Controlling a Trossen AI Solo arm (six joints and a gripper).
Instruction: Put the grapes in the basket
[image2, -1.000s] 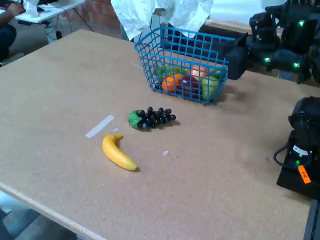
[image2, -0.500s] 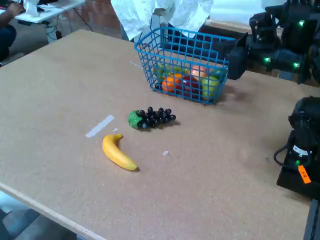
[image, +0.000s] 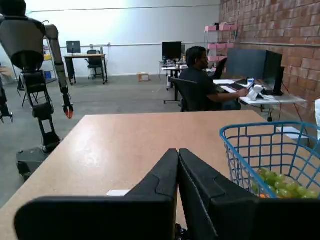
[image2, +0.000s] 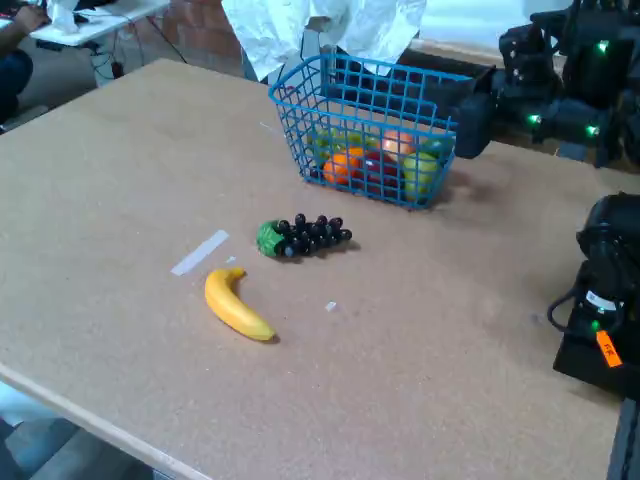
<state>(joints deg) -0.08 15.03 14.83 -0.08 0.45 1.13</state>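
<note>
1. While the grapes (image2: 303, 236) lay at frame centre on the table (image2: 120, 170), the gripper (image: 178, 156) sat closed, empty.
2. Basket (image2: 372, 130): upper centre, holding fruit.
3. Banana (image2: 236, 305): lower left of grapes.

Tan fibreboard table (image2: 120, 180), pale-edged along the near side. On it, far and right of centre: blue wire basket (image2: 300, 125) with fruit inside. Nearer, mid-table: black grapes (image2: 310, 235), green leaf to the left. Nearer still, left: yellow banana (image2: 237, 305). Beside it, strip of white tape (image2: 199, 252). Small white scrap (image2: 330, 306) right of the banana.
</note>
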